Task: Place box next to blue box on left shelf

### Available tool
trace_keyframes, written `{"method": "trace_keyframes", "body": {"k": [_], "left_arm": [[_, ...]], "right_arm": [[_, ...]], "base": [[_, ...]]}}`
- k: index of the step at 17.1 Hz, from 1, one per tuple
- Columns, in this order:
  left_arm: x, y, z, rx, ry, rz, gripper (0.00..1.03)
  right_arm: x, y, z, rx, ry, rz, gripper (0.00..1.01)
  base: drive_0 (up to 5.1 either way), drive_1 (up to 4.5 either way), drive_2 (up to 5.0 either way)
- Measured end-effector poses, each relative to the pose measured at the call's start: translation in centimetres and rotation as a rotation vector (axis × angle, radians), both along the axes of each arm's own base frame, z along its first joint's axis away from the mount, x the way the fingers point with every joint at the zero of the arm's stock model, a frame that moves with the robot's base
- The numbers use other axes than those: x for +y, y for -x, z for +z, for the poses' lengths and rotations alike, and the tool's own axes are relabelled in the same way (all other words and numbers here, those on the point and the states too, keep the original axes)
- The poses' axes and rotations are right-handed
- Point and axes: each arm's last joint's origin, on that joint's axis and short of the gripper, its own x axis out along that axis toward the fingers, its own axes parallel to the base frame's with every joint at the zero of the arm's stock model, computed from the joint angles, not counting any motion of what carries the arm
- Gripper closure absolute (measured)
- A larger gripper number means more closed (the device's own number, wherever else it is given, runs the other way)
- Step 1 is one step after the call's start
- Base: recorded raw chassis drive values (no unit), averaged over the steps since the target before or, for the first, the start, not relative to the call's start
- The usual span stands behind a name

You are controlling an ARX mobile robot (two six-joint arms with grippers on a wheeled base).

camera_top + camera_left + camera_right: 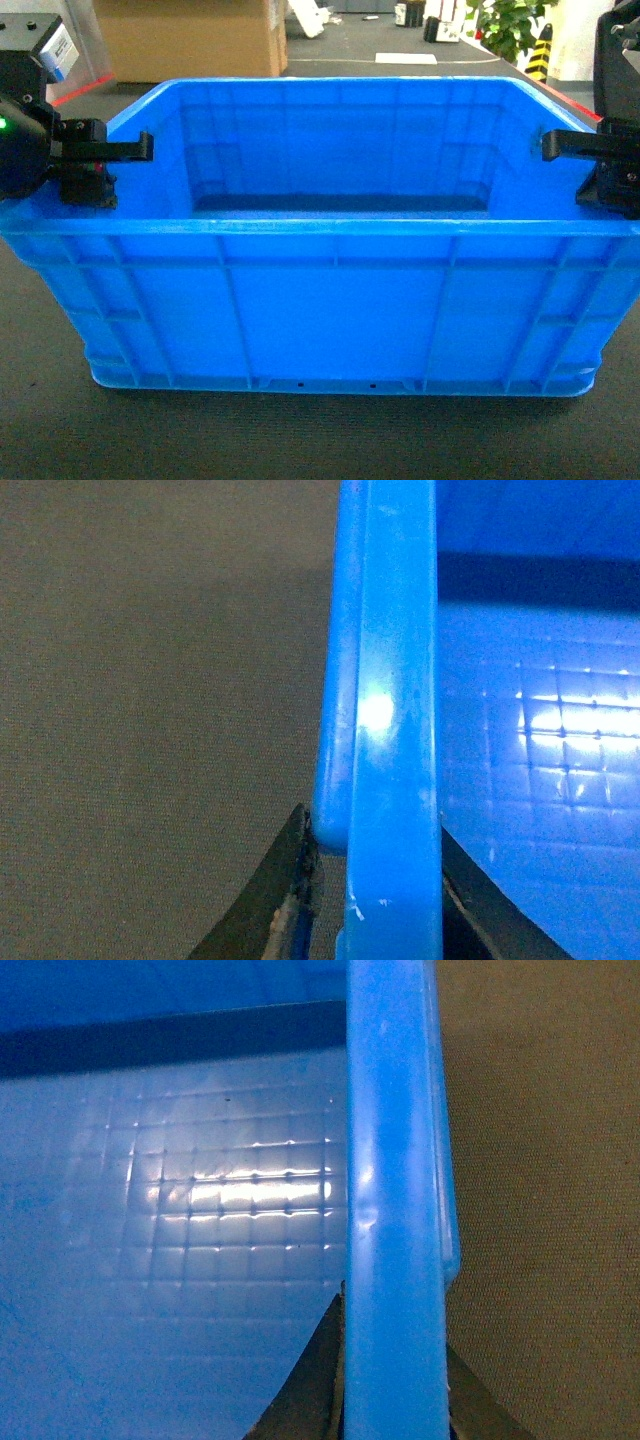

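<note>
The box (320, 310), a large bright blue open-top crate with ribbed walls, fills the head view and is empty inside. My left gripper (125, 165) is shut on its left rim, one finger inside the wall and one outside. My right gripper (575, 165) grips the right rim the same way. In the left wrist view the thick rim (395, 680) runs between the fingers of the left gripper (372, 830). In the right wrist view the rim (390, 1160) is pinched in the right gripper (393, 1340). The left shelf and the other blue box are out of view.
Dark grey carpet floor (300, 440) lies under and around the crate. Behind it stand a big cardboard carton (190, 40), a green plant (510, 25) and a yellow-black post (541, 50).
</note>
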Motion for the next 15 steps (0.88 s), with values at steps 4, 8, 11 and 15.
{"method": "trace_keyframes", "body": {"k": [4,8,11,15], "left_arm": [[-0.1,2.7,1.0,-0.210,0.037,0.049,0.86],[0.3,8.5,8.0,-0.508,0.063,0.028,0.87],[0.3,8.6,7.8,-0.502,0.063,0.025,0.87],[0.3,8.6,7.8,-0.502,0.063,0.025,0.87]], "right_arm": [[1.0,2.2,2.1,-0.171,0.015,0.034,0.93],[0.9,7.2,6.6,-0.423,0.013,0.034,0.93],[0.9,7.2,6.5,-0.424,0.017,0.034,0.93],[0.9,7.2,6.5,-0.427,0.019,0.036,0.93]], "base": [[0.0,0.00,0.0],[0.0,0.00,0.0],[0.0,0.00,0.0],[0.0,0.00,0.0]]}}
